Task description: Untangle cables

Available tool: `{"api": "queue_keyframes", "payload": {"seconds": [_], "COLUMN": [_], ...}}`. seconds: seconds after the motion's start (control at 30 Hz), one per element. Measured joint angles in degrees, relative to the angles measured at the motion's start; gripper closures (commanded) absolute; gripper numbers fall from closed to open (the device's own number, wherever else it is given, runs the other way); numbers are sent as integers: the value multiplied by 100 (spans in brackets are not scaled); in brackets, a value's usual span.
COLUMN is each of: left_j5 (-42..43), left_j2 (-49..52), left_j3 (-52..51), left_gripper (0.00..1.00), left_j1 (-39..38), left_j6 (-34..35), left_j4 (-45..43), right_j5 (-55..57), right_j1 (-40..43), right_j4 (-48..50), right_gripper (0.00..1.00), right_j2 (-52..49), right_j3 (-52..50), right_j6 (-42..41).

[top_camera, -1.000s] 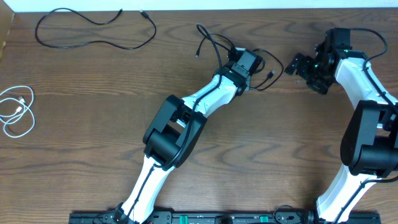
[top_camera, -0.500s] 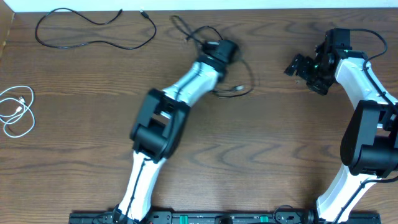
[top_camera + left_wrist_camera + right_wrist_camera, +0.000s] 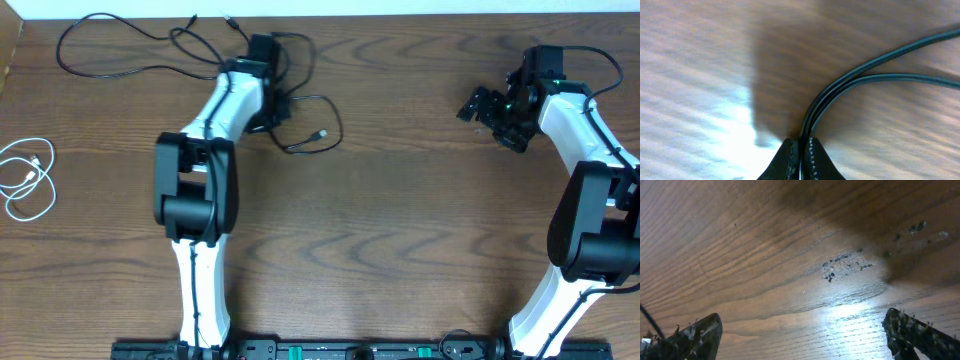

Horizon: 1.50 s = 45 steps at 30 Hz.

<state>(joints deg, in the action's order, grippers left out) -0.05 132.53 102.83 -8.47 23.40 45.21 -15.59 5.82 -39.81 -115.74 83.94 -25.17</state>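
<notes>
My left gripper (image 3: pixel 268 70) is at the back of the table, left of centre, shut on a short black cable (image 3: pixel 335 115). That cable trails right and down in loose loops to a small plug. In the left wrist view two strands of the cable (image 3: pixel 850 82) run into the closed jaws of the left gripper (image 3: pixel 801 145). A longer black cable (image 3: pixel 62 42) lies looped at the back left, close to the held one. A white cable (image 3: pixel 30 178) is coiled at the far left edge. My right gripper (image 3: pixel 480 105) hangs open over bare wood at the back right, its fingers (image 3: pixel 920 335) wide apart.
The wooden table (image 3: pixel 400 230) has a scuffed patch (image 3: pixel 845 265) under the right gripper. The right arm's own thick black wire (image 3: pixel 600 55) arcs above its wrist. A light strip runs along the table's far edge (image 3: pixel 400 8).
The left arm has swung left across the back of the table, dragging the short black cable with it, and its jaws have closed fully. The right arm has not moved.
</notes>
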Motion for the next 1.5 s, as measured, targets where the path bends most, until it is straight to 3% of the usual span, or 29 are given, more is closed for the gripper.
{"api": "queue_keyframes", "payload": {"seconds": [0.27,0.47,0.53,0.7,0.73,0.8,0.97,1.2,1.4,1.5], "left_j5": [28,-61,-341,-2031,-2435,-3025,-4118,-4363,-4236,-3379], "left_j2": [-26,-66,-85,-68,-42,31,76,83,83,70], "left_j3": [2,-31,-59,-243,-297,-328,-295,20,686,793], "left_gripper": [93,93,92,92,83,23,19,19,18,19], "left_j1": [826,1429,1537,1775,1845,1987,2376,2581,2570,2573], "left_j6": [-136,-828,-1099,-1438,-1445,-1451,-1438,-1270,-1226,-1182], "left_j4": [522,625,621,623,616,586,254,120,291,289], "right_j5": [-2,-2,-2,-2,-2,-2,-2,-2,-2,-2], "right_j1": [-2,-2,0,-2,-2,0,-2,0,-2,-2], "right_j4": [22,195,243,251,236,227,240,223,192,203], "right_gripper": [1,1,1,1,1,1,1,1,1,1], "right_j2": [0,0,0,0,0,0,0,0,0,0], "right_j3": [0,0,0,0,0,0,0,0,0,0], "right_j6": [0,0,0,0,0,0,0,0,0,-2]}}
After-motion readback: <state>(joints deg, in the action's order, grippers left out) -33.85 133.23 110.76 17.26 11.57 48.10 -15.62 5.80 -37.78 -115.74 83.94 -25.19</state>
